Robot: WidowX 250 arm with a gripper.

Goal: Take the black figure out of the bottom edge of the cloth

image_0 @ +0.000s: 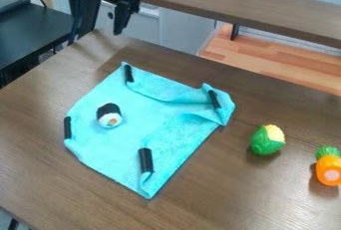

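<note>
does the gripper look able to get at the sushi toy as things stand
Probably yes: the sushi toy sits uncovered on the cloth, with nothing tall standing between it and the gripper.

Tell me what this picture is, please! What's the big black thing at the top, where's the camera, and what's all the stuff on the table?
The big black thing is a robot arm. Its claw is like its hand, up at the top left, and I see nothing held in it.

There is just one picture. The camera looks down at a slant on the brown table.

On the table lies a blue-green cloth, with some folds on its right side. On it sits a little black-and-white toy that looks like sushi. Four short black pieces are spread around near the cloth's corners and edges.

To the right are a green-and-yellow toy, maybe corn, and an orange toy with a green top, maybe a carrot.
</note>
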